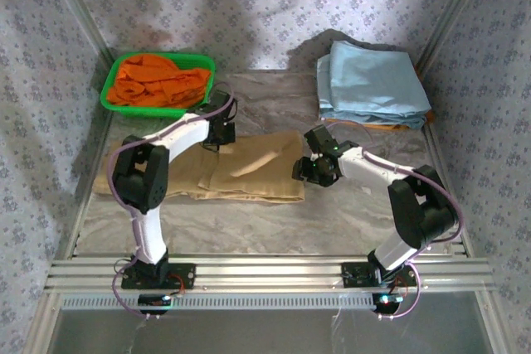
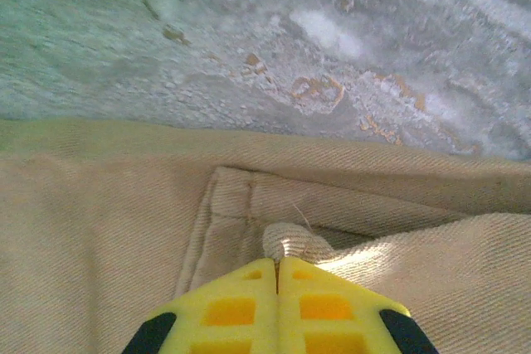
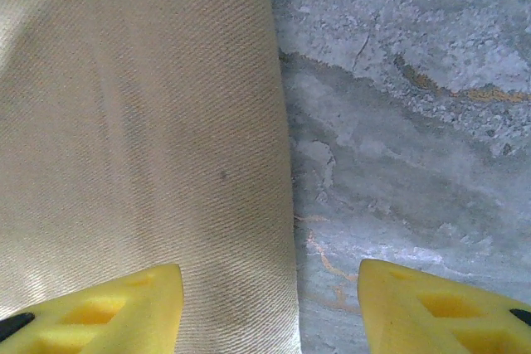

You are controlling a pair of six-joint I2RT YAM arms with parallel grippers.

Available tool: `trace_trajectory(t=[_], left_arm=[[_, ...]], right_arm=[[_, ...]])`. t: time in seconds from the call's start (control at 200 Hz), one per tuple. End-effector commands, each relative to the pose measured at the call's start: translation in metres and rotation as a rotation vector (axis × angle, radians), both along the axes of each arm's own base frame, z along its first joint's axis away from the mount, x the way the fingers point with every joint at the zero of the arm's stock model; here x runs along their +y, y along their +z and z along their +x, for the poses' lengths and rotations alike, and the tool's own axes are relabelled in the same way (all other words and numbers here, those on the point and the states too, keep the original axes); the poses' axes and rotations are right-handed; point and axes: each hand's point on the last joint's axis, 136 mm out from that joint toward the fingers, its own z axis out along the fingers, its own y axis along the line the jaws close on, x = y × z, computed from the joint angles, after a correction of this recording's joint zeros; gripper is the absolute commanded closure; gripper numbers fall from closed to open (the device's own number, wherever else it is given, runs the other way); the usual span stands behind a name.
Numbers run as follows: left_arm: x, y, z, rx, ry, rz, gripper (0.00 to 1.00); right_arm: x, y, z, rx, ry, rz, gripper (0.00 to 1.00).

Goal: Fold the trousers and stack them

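Left gripper (image 2: 278, 263) clenched on a pinch of trousers (image 1: 249, 173) at their 12 o'clock edge. Right gripper (image 3: 270, 275) released, straddling their 3 o'clock edge. Trousers lie flat, mid-table (image 1: 332, 213).

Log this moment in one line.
left end effector shut on trousers fold | right end effector open over trousers edge | trousers not yet stacked

Tan trousers (image 3: 133, 122) in twilled cloth cover the left half of the view, their straight edge running from top to bottom just right of centre. Beside them lies the bare, marbled grey table (image 3: 415, 122), streaked with orange. The right gripper (image 3: 270, 304) hangs wide apart above the edge, one yellow finger over the cloth, the other over the table.
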Motion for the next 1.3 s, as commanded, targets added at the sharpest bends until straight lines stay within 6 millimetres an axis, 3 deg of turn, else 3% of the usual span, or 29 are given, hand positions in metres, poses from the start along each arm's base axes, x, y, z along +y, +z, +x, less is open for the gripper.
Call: trace_trajectory(t=[0.0, 0.24, 0.36, 0.42, 0.57, 0.62, 0.864, 1.054, 1.294], left_arm=[[0.012, 0.006, -0.005, -0.008, 0.029, 0.047, 0.95], [0.018, -0.032, -0.003, 0.079, 0.032, 0.132, 0.49], [0.023, -0.040, 0.000, 0.089, 0.046, 0.147, 0.46], [0.023, -0.043, 0.002, 0.090, 0.049, 0.145, 0.49], [0.022, -0.045, 0.002, 0.086, 0.048, 0.127, 0.74], [0.022, -0.043, 0.000, 0.082, 0.047, 0.120, 0.79], [0.023, -0.017, -0.007, 0.038, 0.052, 0.121, 1.00], [0.029, 0.011, -0.011, -0.011, 0.074, 0.137, 1.00], [0.057, 0.046, -0.026, -0.068, 0.172, 0.196, 1.00]], right_arm=[[-0.002, -0.010, -0.004, 0.024, 0.006, -0.011, 0.41], [0.001, -0.008, -0.005, 0.022, 0.016, -0.010, 0.40], [0.001, -0.009, -0.006, 0.023, 0.016, -0.015, 0.40], [0.001, -0.009, -0.007, 0.024, 0.019, -0.017, 0.40], [-0.001, -0.013, -0.009, 0.031, 0.020, -0.029, 0.41], [-0.002, -0.014, -0.009, 0.029, 0.017, -0.034, 0.41], [0.002, -0.024, -0.011, 0.051, 0.022, -0.041, 0.41], [0.003, -0.025, -0.013, 0.045, 0.023, -0.045, 0.41], [0.004, -0.028, -0.013, 0.049, 0.026, -0.047, 0.41]])
